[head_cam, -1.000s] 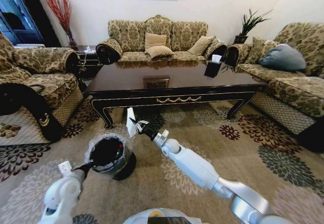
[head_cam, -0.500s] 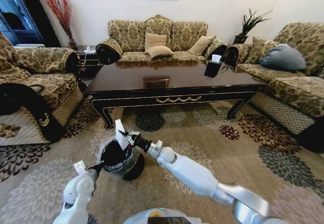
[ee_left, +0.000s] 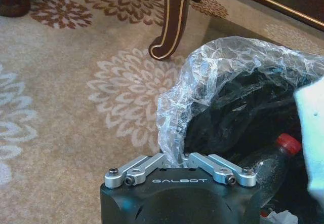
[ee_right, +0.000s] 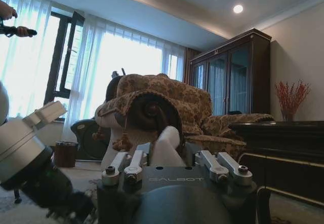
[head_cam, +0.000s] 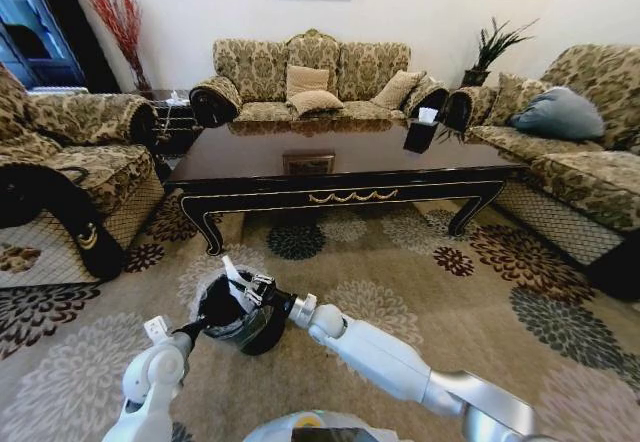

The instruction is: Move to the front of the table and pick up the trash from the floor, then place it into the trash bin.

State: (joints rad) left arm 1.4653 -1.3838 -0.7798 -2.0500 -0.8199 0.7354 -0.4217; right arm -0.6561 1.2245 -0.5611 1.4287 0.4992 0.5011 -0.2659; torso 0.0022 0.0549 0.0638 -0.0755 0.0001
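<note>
The trash bin (head_cam: pixel 243 324), black with a crinkled clear liner (ee_left: pixel 212 77), stands on the carpet before the table (head_cam: pixel 340 162). My left gripper (head_cam: pixel 204 324) is shut on the liner at the bin's near rim (ee_left: pixel 174 155). My right gripper (head_cam: pixel 247 288) hovers over the bin's mouth, opening to let go of a white crumpled napkin (head_cam: pixel 232 272), which also sticks up between its fingers in the right wrist view (ee_right: pixel 167 142). Inside the bin lies a clear bottle with a red cap (ee_left: pixel 289 143). The napkin's edge (ee_left: pixel 311 133) hangs over the bin.
A curved table leg (ee_left: pixel 174 21) stands close behind the bin. Patterned sofas (head_cam: pixel 310 77) ring the table on three sides, and a dark tissue box (head_cam: pixel 421 134) sits on the tabletop. Open carpet (head_cam: pixel 480 302) stretches to the right.
My right gripper has carried the napkin left and down, from in front of the table to over the bin's mouth. The left arm and bin shifted slightly right early on.
</note>
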